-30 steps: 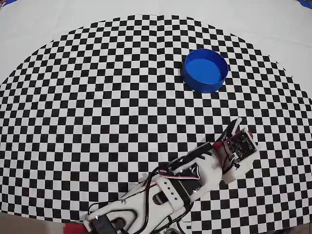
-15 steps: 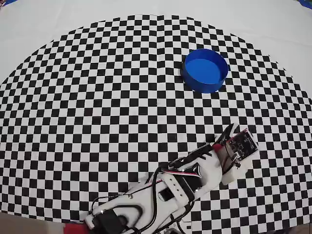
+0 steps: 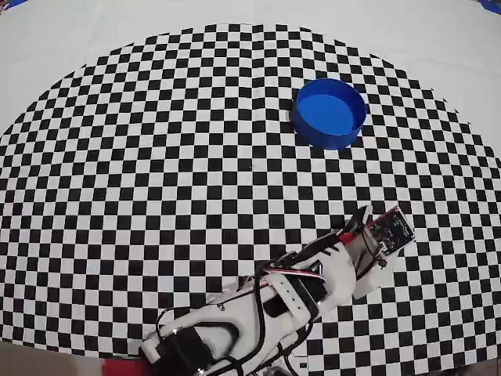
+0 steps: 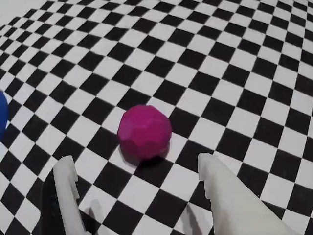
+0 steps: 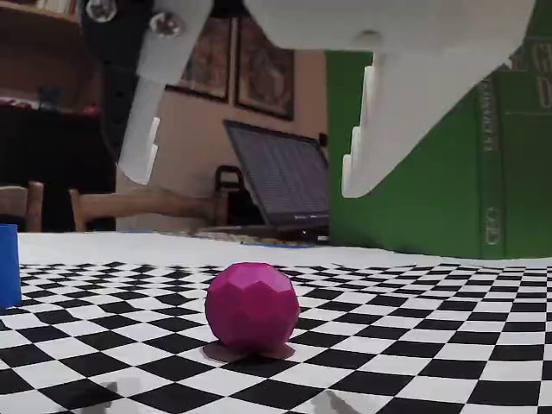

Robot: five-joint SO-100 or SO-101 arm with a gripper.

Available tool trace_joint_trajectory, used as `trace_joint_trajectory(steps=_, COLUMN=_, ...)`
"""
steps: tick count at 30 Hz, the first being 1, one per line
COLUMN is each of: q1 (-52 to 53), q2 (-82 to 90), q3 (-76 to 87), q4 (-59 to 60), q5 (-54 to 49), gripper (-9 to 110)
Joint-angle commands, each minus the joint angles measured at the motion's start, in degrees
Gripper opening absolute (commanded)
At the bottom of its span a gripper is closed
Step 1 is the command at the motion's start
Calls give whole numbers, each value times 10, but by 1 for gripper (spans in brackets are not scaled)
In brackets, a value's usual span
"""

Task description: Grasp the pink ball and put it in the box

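The pink ball rests on the checkered mat, faceted and matte, with a small shadow beneath it. In the fixed view the pink ball sits alone on the mat, touching nothing but the surface. In the overhead view it is hidden under the arm's front end.

The gripper hangs above the ball with its jaws spread wide and holding nothing. In the wrist view the two white fingers enter from the bottom edge, one to the left and one to the right, and the ball lies just beyond the gap between them. In the fixed view the gripper is clearly higher than the ball: both toothed fingertips end well above its top, one on each side, with open air between.

The box, round and bright blue, stands on the mat well apart from the arm, toward the upper right of the overhead view. A sliver of its blue wall shows at the left edge of the wrist view, and another at the left edge of the fixed view.

Behind the table the fixed view shows a laptop, a wooden chair and a green panel
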Motion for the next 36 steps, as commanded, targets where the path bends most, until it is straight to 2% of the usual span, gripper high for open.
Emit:
trace_joint_trajectory(steps=1, q1=-3, q2=-13, q3=-33, q4=-10, q5=-6, gripper=29)
trace_joint_trajectory(steps=36, q1=1, q2=-152, q3=-120, q4=-20, q5=-7, gripper=29)
